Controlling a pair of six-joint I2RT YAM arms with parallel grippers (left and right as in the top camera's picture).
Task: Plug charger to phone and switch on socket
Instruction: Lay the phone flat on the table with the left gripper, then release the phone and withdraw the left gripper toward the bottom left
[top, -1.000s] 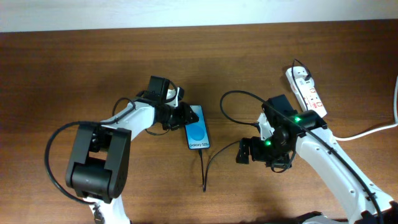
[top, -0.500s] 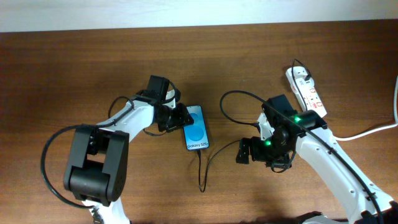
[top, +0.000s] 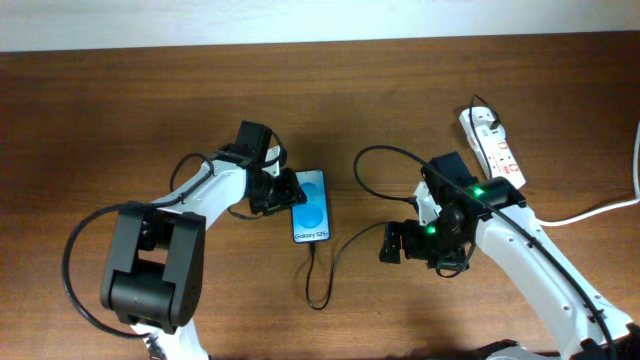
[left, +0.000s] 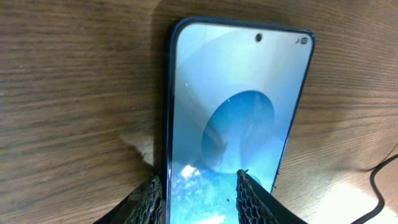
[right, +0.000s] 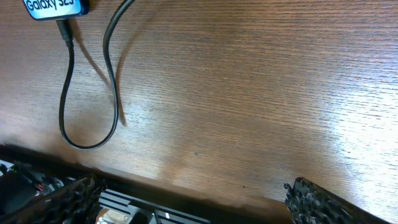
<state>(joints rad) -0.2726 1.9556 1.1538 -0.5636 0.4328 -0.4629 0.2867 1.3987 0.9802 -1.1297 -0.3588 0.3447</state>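
Note:
The phone (top: 311, 218) lies flat on the wooden table, blue screen up. The left wrist view shows it close up (left: 236, 93). My left gripper (top: 285, 192) is part open at the phone's left edge, one finger over the screen. The charger (top: 318, 298), a thin black cable, has its tip in the phone's bottom port and loops below it. The right wrist view shows the plugged tip and loop (right: 64, 81). My right gripper (top: 395, 243) is open and empty to the right of the loop (right: 194, 183). The socket (top: 493, 148) lies at the far right.
The socket's thick white cord (top: 600, 210) runs off the right edge. More black cable (top: 365, 165) curls between the phone and my right arm. The table's front edge (right: 155, 186) shows low in the right wrist view.
My left gripper has drawn the phone a little to the left and turned it slightly. The cable loop below it has followed to the left. The right arm has not moved.

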